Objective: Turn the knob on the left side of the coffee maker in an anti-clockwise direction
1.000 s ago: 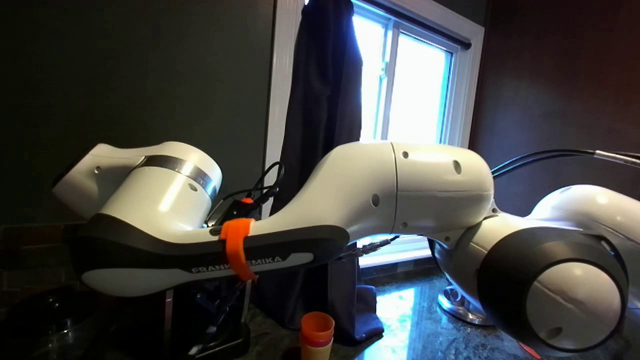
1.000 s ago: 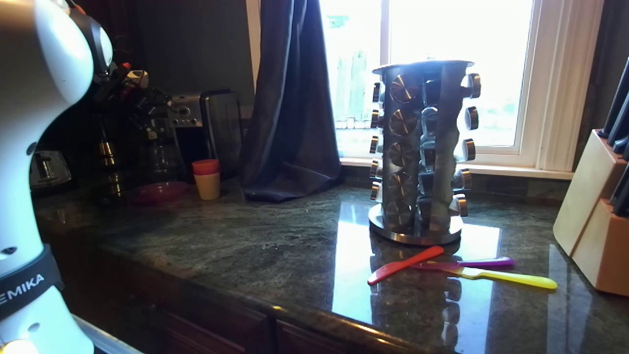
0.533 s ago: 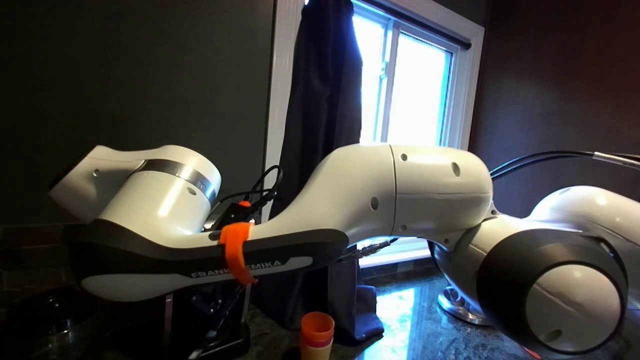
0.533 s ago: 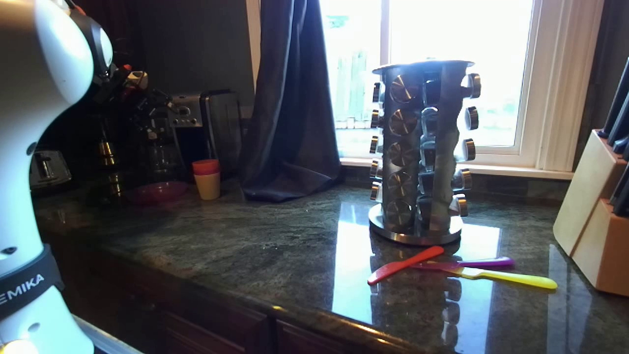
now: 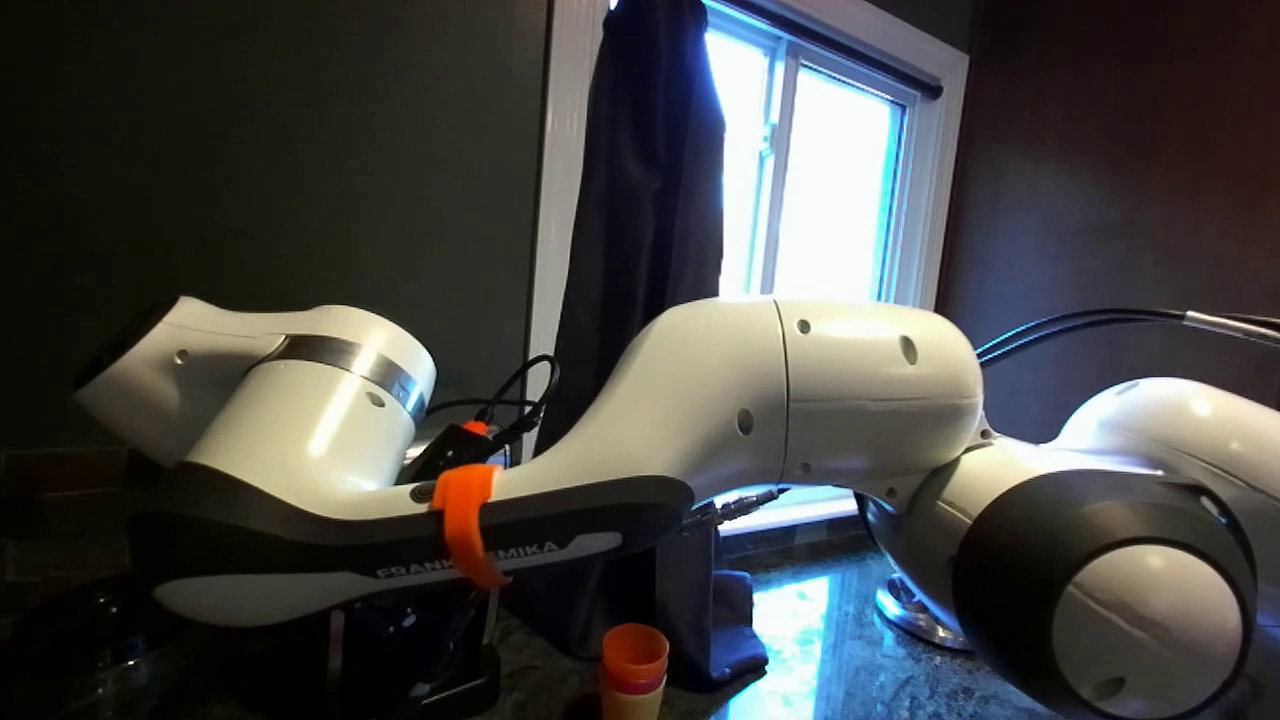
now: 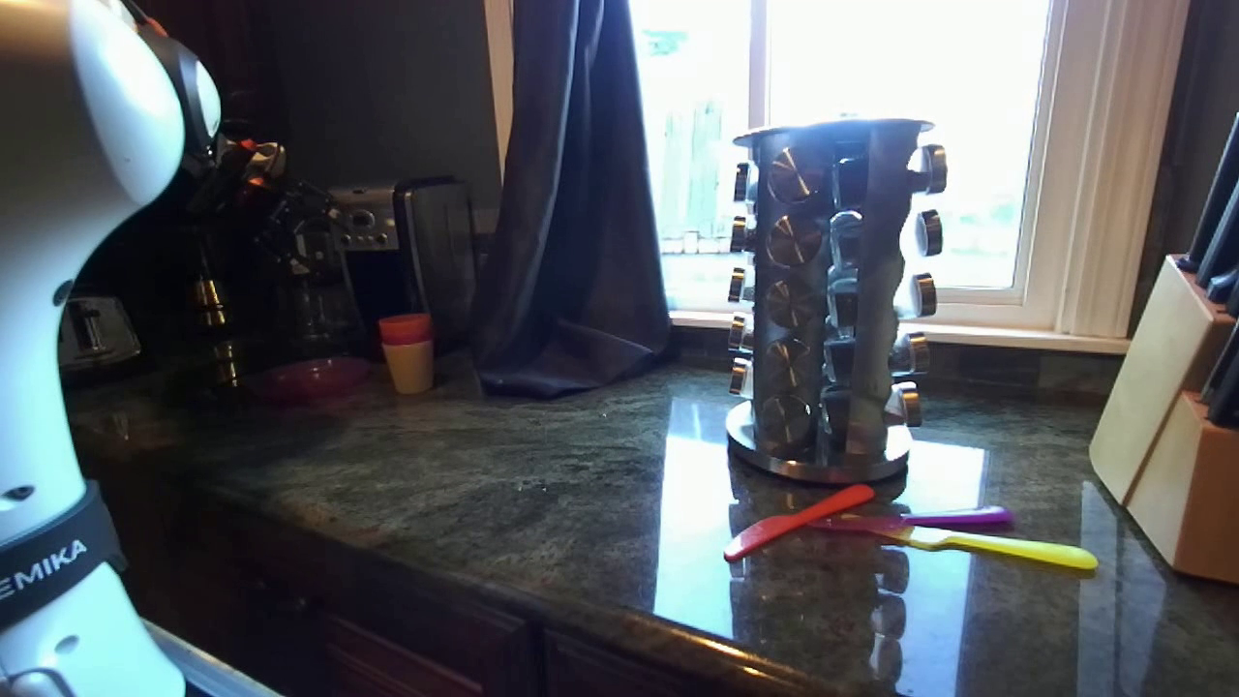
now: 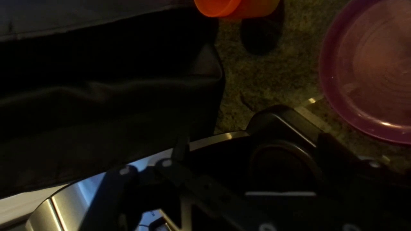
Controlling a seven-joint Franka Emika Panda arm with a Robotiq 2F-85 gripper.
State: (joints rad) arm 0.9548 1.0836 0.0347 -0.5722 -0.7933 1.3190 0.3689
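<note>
The coffee maker (image 6: 416,252) stands on the tabletop (image 6: 465,484) just beside a dark curtain (image 6: 581,213), boxy and upright, with a brushed-silver upper front, small round controls (image 6: 360,239) set into it, a dark recess below and a glossy black side; which control is the knob cannot be told. In the wrist view its silver casing curves and takes a bluish sheen, and its black base shows a faint round rim. The gripper (image 7: 253,142) reaches across it there, its shadowed fingers spread apart with nothing discernible in their hold. The tabletop is polished, mottled dark stone; the curtain is heavy cloth falling in soft folds. Tapered cups stand nested, an orange cup (image 6: 405,320) and a red cup (image 6: 407,335) sitting inside a cream cup (image 6: 409,368). Near them lies a round, purplish, glossy plate (image 7: 329,83). A cylindrical metal spice rack (image 6: 818,468) holds jars (image 6: 796,240) on their sides, shiny caps outward, and a pale wooden knife block (image 6: 1152,397) carries dark-handled knives (image 6: 1215,208). A red knife (image 6: 799,524), a purple knife (image 6: 958,518) and a yellow knife (image 6: 1007,549), smooth and bright, lie overlapping before the rack.
</note>
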